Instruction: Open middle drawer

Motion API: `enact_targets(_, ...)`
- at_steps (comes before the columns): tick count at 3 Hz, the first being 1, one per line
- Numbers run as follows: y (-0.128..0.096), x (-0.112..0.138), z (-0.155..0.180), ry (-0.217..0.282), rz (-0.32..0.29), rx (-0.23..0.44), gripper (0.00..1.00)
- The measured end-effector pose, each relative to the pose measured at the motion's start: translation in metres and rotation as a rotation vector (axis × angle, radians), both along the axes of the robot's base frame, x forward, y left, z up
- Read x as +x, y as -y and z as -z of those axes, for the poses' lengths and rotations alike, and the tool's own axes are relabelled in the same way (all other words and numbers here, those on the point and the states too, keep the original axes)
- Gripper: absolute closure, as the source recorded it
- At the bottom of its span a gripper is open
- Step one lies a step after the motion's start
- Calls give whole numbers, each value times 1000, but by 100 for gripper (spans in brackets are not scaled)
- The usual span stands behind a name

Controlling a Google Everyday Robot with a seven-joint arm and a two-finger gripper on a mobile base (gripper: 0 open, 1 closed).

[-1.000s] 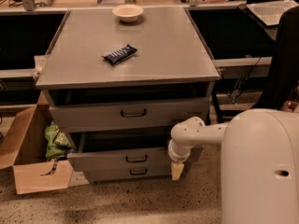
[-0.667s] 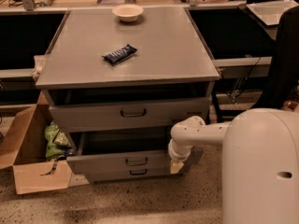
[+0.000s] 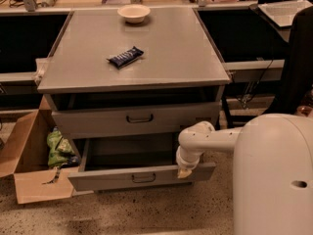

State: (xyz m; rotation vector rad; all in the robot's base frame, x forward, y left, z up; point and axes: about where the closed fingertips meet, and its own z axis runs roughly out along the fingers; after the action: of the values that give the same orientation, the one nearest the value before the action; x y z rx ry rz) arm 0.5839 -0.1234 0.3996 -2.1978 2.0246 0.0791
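Two drawer fronts show on the grey cabinet (image 3: 161, 62): the taller-fronted upper drawer (image 3: 98, 122) at 12 o'clock, standing partly open, and beneath it the middle drawer (image 3: 98, 181), standing well out toward 6 o'clock with its dark well open to view. The gripper (image 3: 184, 172) sits at the right end of that front, right at its top edge, hanging from the white arm (image 3: 210, 138) that reaches in from the robot's body (image 3: 274, 180) at 3 o'clock. Whether the gripper is apart, together or clamped on the edge cannot be told. What the next move hangs on is this: the drawer's front runs lengthways from 9 to 3 o'clock, its travel lies across that, along the 12-to-6 line, and the gripper stands not at the centre but off at the 3 o'clock end. The small loop handle (image 3: 143, 178) lies at 9 o'clock from the gripper, well apart from it along the front. A pull from this end would, by my reckoning, tend to skew the drawer on its slides, so any further draw wants to go straight toward 6 o'clock. Judged by the depth of well showing, the task seems largely done. A cardboard box (image 3: 24, 146) stands just beside the drawer's left end at 9 o'clock, near enough to watch. On the top, a bowl (image 3: 134, 13) and a wrapped bar (image 3: 125, 57) lie well apart from the work.
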Motion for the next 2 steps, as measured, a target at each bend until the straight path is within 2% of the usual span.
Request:
enact_targets(1,-4,-3,-8,24,3,12,100)
enact_targets(2,-4,-3,-8,24,3,12,74)
